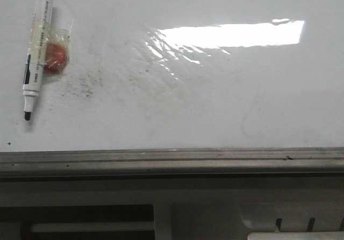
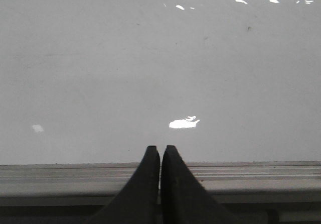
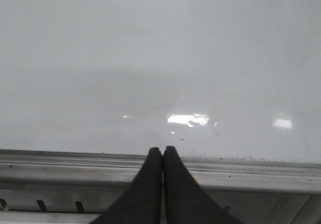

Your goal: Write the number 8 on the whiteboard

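Note:
The whiteboard (image 1: 215,105) fills the front view, glossy white with faint grey smudges and glare; no number 8 shows on it. A white marker (image 1: 37,46) with a black tip lies on the board at the far left, tip towards the near edge, taped to a red lump (image 1: 55,56). Neither gripper shows in the front view. In the left wrist view my left gripper (image 2: 160,149) is shut and empty over the board's near rail. In the right wrist view my right gripper (image 3: 162,150) is shut and empty over the rail too.
A grey metal rail (image 1: 172,158) edges the board's near side; it also shows in the left wrist view (image 2: 261,176) and the right wrist view (image 3: 261,174). Below the rail is a dark grey frame with recesses and slots.

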Controlling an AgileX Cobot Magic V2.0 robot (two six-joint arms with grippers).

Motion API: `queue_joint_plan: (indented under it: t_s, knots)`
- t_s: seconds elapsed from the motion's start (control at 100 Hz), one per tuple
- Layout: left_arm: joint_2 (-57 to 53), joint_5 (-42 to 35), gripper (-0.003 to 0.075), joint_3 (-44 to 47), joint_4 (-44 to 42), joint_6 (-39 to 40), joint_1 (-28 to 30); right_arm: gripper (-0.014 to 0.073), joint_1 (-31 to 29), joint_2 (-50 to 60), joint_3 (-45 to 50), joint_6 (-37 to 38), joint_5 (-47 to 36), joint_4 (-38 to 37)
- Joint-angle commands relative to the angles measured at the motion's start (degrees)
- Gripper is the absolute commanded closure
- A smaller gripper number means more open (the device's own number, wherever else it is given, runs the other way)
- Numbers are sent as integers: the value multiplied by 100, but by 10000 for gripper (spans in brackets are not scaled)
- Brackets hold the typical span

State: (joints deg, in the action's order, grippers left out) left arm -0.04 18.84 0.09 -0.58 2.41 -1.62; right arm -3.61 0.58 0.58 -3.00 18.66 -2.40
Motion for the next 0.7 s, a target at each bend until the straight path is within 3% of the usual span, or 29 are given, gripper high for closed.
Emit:
queue_joint_plan:
  t_s: [0.0, 0.69]
  knots:
    - [-176, -372, 741, 181, 58, 4, 7, 657, -33, 126, 74, 7, -113, -69]
    - [-176, -383, 741, 181, -265, -10, 7, 657, -33, 126, 74, 7, -113, -69]
